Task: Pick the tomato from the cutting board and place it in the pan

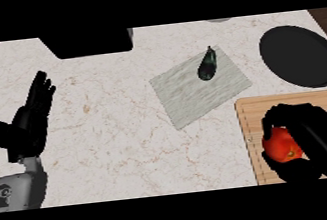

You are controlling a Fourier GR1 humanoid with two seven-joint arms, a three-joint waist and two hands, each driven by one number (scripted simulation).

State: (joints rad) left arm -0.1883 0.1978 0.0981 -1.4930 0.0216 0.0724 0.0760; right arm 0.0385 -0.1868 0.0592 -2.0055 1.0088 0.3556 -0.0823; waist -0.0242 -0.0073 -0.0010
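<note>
A red tomato point(280, 145) sits on the wooden cutting board point(252, 128) at the lower right. My right hand point(314, 134) is curled round it, fingers over its top and thumb below, hiding its right side. The black pan point(298, 56) lies on the counter above the board, at the right edge, with nothing in it. My left hand point(27, 124) rests open at the left, fingers straight and pointing up, far from the board.
A dark eggplant point(208, 64) lies on a grey cloth point(198, 90) in the middle of the marble counter. A black box-like object point(89, 43) stands at the back left. A grey round thing point(219, 20) peeks in at the top edge.
</note>
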